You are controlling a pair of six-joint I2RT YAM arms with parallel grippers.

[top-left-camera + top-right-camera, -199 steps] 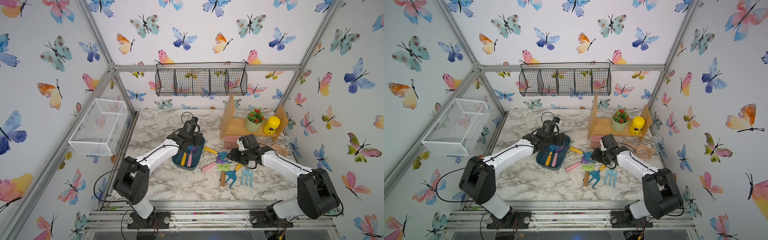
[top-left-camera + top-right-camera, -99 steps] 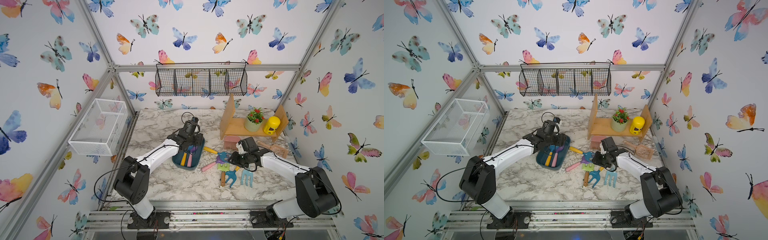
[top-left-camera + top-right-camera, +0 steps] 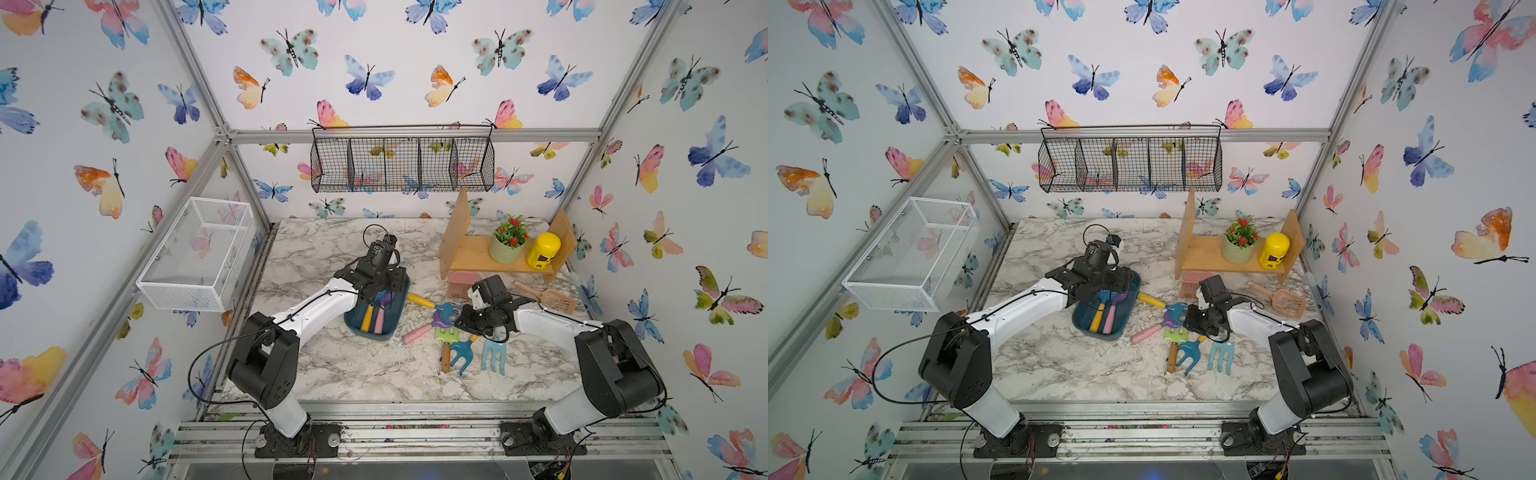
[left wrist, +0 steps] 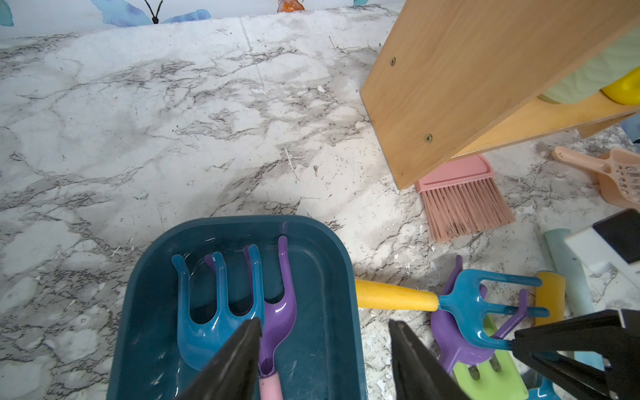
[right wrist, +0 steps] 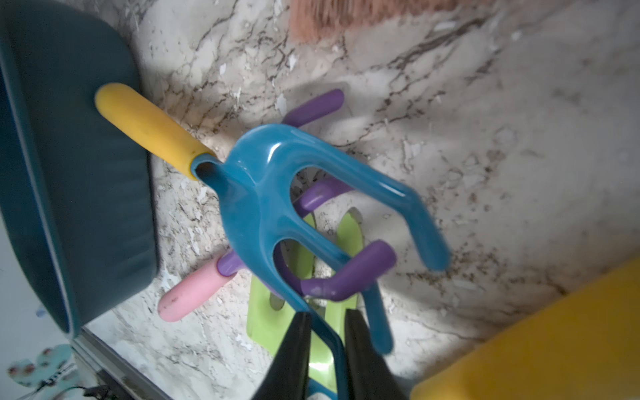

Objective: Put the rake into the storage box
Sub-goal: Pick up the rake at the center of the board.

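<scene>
Grasp step: right gripper (image 5: 325, 313) pinched on a tine of the blue rake (image 5: 256, 194)
Rake lies on the tool pile, yellow handle end just beside the storage box (image 4: 325, 284). Next, probably: lift clear of the tangled purple tines (image 5: 346, 277), carry over the wall. Box holds a blue fork (image 4: 211, 311) and a purple fork (image 4: 280, 304); left gripper (image 4: 323, 322) jaws apart above it

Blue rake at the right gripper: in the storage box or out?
Out. The blue rake lies across the purple rake on the table beside the storage box, with the right gripper jaws pinching one tine.
</scene>
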